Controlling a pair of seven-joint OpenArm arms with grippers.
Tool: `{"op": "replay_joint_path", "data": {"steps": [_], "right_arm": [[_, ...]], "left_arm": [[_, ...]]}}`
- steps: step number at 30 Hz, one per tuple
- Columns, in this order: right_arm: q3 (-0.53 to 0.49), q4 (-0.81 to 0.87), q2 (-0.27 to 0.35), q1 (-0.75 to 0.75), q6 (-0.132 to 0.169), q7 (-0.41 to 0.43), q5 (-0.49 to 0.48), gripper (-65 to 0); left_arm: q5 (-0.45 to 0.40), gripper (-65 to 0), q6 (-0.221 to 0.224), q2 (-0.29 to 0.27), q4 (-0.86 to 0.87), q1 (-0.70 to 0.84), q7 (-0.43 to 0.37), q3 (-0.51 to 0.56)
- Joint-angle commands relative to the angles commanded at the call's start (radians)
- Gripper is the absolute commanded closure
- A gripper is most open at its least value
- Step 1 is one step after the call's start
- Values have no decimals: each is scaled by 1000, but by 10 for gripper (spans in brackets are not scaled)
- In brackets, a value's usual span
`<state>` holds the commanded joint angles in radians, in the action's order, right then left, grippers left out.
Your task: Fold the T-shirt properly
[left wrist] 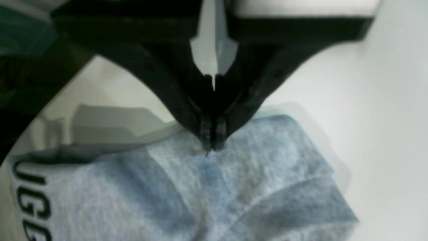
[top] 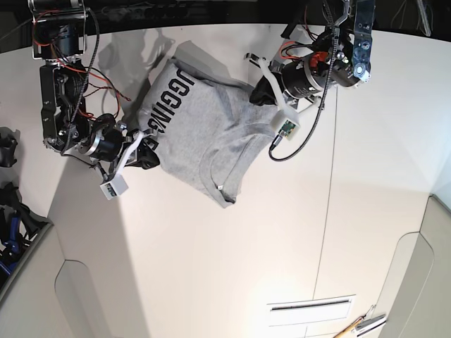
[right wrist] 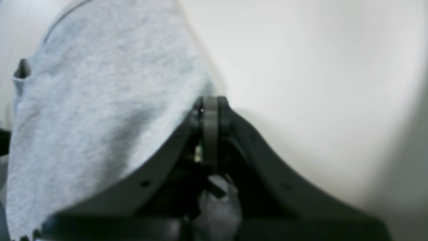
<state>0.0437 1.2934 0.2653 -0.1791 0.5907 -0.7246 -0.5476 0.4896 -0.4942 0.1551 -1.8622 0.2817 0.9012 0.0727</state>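
Observation:
The light grey T-shirt (top: 204, 137) lies bunched at the table's far side in the base view, with black lettering (top: 165, 105) facing up and the crew neck (top: 220, 184) towards the near side. My left gripper (top: 258, 94) is shut on the shirt's right edge. The left wrist view shows its fingertips (left wrist: 211, 147) pinching grey cloth (left wrist: 254, 180), with lettering (left wrist: 31, 204) at lower left. My right gripper (top: 146, 156) is shut on the shirt's left edge. The right wrist view shows it (right wrist: 210, 103) closed at the edge of plain grey cloth (right wrist: 100, 100).
The white table (top: 232, 260) runs towards the near side, with panel seams and a slot (top: 310, 305). A pencil-like tool (top: 361, 324) lies at the near right corner. Dark objects (top: 8, 211) stand off the table's left edge. Cables hang from both arms.

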Motion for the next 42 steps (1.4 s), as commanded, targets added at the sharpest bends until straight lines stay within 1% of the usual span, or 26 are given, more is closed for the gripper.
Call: {"op": "replay_joint_path", "data": {"steps": [4,5,9,11,15,19,22,24,27,30,32,34,36,39,42], "right_arm": [[0,0,0,17,0,-90,-59,0],[0,1,0,31,0,-99,-76,0],[0,4,0,98,2,-100,-112,0],[0,12,0,132,13,-101,-134,0],[0,61,-7,189,15,-109,-191,0],[1,144,-56,230,15,-151,-197,0],[1,169,-84,238,15,-151,-196,0],[2,169,-85,237,15,-146,-196,0],[29,169,-85,238,15,-148,-193,0],[85,181,-83,238,16,-160,-194,0],[123,211,-70,238,16,-211,-194,0],[137,261,-37,242,16,-257,-195,0],[137,313,8,244,16,-280,-205,0],[137,363,79,246,15,-345,-286,0],[137,380,145,283,16,-375,-362,0]], "left_arm": [[0,0,0,0,116,-71,1,0],[0,0,0,0,146,-85,2,0],[-2,0,0,0,198,-150,1,0],[-4,0,0,0,199,-190,0,0],[-39,0,0,0,206,-258,1,0],[-49,0,0,0,257,-295,0,0],[-49,0,0,0,289,-316,0,0],[-48,0,0,0,286,-319,0,0],[-37,0,0,24,265,-317,6,0],[-4,0,0,74,204,-306,37,0],[35,0,1,112,143,-273,45,0],[52,0,5,141,74,-220,46,0],[52,0,37,171,5,-163,46,0],[51,0,89,236,-110,-54,45,-1],[42,0,95,284,-204,79,42,-27]]}}
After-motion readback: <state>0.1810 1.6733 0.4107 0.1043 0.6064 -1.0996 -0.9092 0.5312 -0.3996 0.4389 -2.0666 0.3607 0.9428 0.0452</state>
